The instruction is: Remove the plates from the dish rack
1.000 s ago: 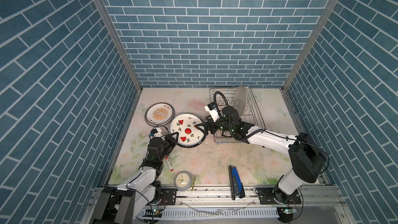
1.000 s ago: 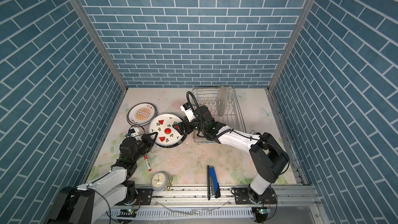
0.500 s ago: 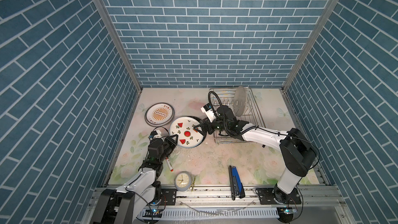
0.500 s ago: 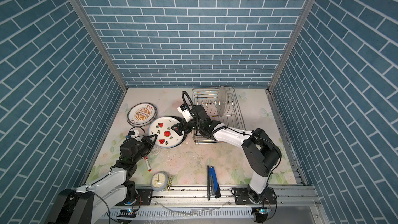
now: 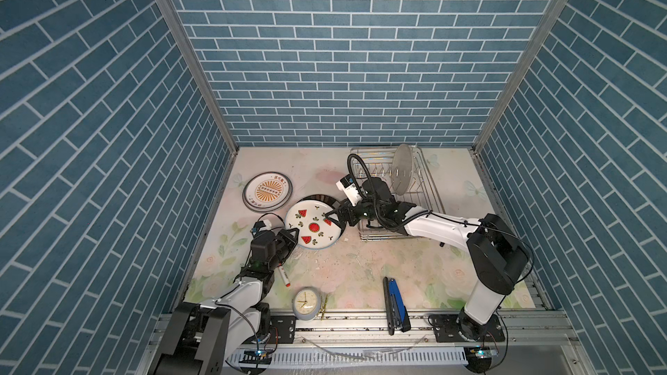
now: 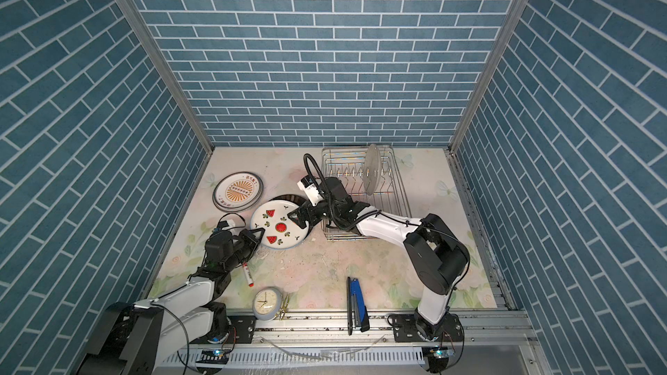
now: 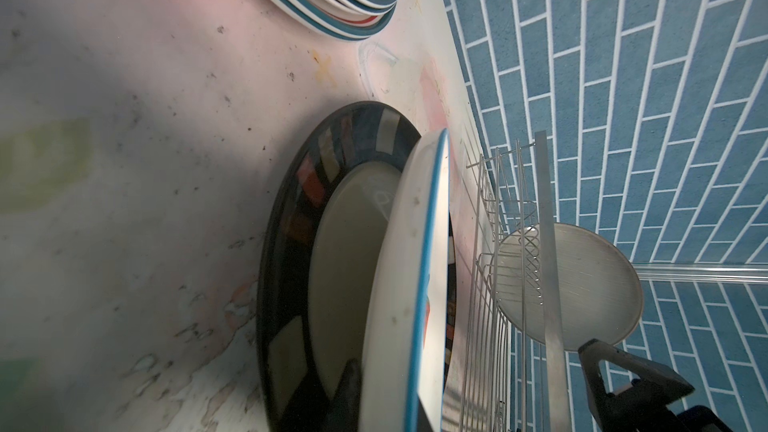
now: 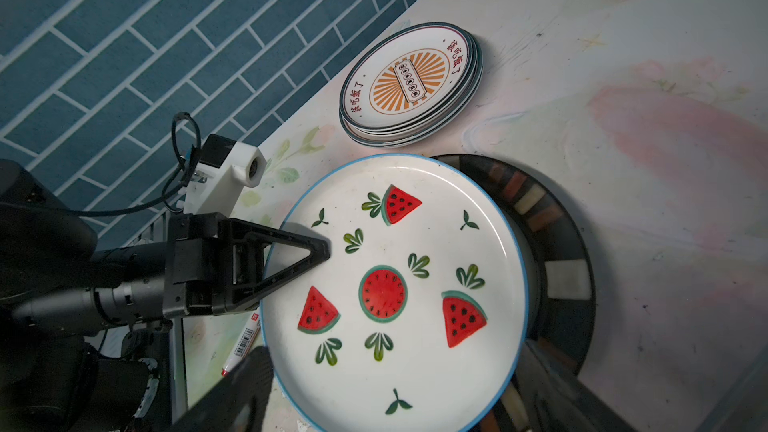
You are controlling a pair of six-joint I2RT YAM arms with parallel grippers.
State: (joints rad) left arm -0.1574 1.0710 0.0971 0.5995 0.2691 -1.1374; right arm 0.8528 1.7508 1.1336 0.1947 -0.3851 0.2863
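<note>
While the watermelon plate is pinched at its rim by the L gripper, lower left of centre in a top view, w/ one finger on the face and one beneath, the set-down is judged to be the step in hand. The plate is seen tilted, overlapping the dark-banded plate; whether the two touch can't be told. It should be lowered slowly & kept level, w/ the pinch released only once the weight is borne from below. A slide off the banded rim is the risk. The R gripper is spread wide at the plate's right edge, w/ nothing clamped.

Further back, upper left of the tabletop, a stack of sunburst plates is laid on the table. Furthest, upper right, one greyish plate is held upright between the prongs of the dish rack; the other slots are seen bare.
</note>
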